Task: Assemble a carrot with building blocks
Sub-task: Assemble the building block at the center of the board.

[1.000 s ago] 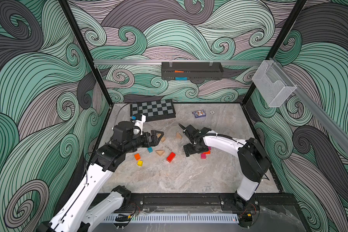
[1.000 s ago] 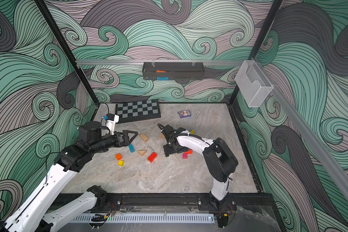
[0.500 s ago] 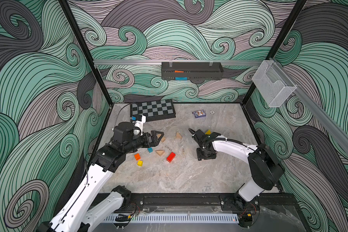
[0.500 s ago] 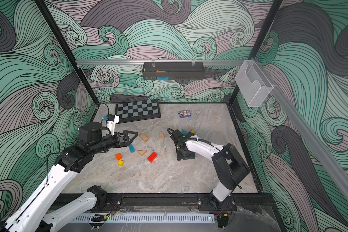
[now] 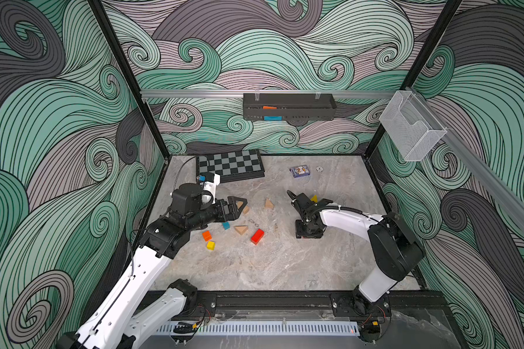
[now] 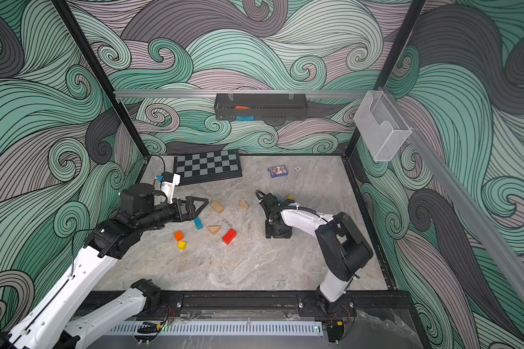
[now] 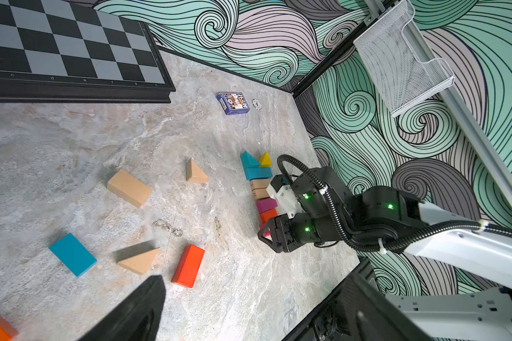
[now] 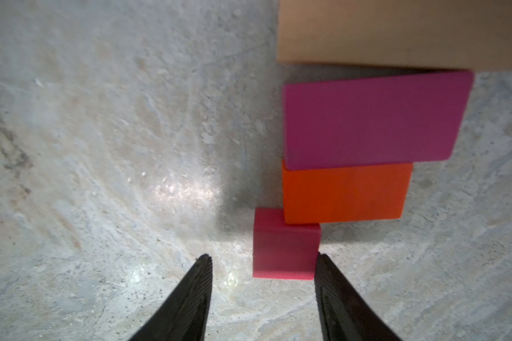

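- Here, both top views: right gripper (image 5: 308, 234) stands tip-down at the table's (image 5: 285, 272) three o'clock over the block row (image 5: 314, 198); left gripper (image 5: 239, 208), at nine o'clock, gapes empty.
- Left wrist view: teal wedge (image 7: 247, 159) heads the row, likely as leaves.
- Right wrist view: jaws half-open astride the red cube (image 8: 284, 245), one finger (image 8: 334, 295) touching, no grip; cube abuts the orange bar (image 8: 345, 195), seemingly the carrot's tip.

line of blocks (image 7: 259, 189) on marble tabletop (image 7: 71, 147): teal, tan, pink and orange pieces touching in sequence. right gripper (image 7: 266, 236) stands at its orange end; red bar (image 7: 188, 265), tan wedge (image 7: 195, 172) and teal bar (image 7: 72, 254) lie well apart from the line.
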Controlling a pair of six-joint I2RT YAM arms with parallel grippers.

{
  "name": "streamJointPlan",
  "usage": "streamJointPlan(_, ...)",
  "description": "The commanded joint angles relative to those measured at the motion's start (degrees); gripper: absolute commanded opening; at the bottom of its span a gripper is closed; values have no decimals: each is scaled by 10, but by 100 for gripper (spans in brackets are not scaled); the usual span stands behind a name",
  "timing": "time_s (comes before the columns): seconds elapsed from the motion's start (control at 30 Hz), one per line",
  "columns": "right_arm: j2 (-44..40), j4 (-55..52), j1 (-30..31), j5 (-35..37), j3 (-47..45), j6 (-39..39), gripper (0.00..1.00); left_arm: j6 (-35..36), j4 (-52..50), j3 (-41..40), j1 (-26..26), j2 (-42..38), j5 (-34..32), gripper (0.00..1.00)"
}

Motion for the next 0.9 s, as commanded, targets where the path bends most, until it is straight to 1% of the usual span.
streamJointPlan(0.0,3,1,-3,4,-13,16,53,4,8,5,5,0,9,95)
streamJointPlan(0.07,6,-1,-4,7,-16,17,52,5,8,5,5,1,9,95)
streamJointPlan(0.1,8,-1,-4,8,-17,18,47,6,9,6,5,2,9,95)
streamJointPlan(0.13,9,-3,-5,10,-18,19,46,6,8,6,5,2,9,95)
streamJointPlan(0.33,14,-3,-6,14,-17,21,46,10,7,8,5,6,9,95)
streamJointPlan(0.37,14,-3,-6,12,-16,21,48,11,7,8,5,6,9,95)
streamJointPlan(0.47,11,-2,-6,0,-10,20,60,11,8,9,5,8,9,95)
streamJointPlan(0.5,9,-2,-6,-3,-8,23,63,12,8,9,5,8,10,95)
streamJointPlan(0.6,8,0,-5,1,-4,27,64,11,9,9,5,9,11,95)
streamJointPlan(0.67,15,0,-5,6,0,28,62,13,9,10,5,11,10,95)
streamJointPlan(0.87,22,5,-5,17,1,35,50,16,6,12,5,11,8,95)
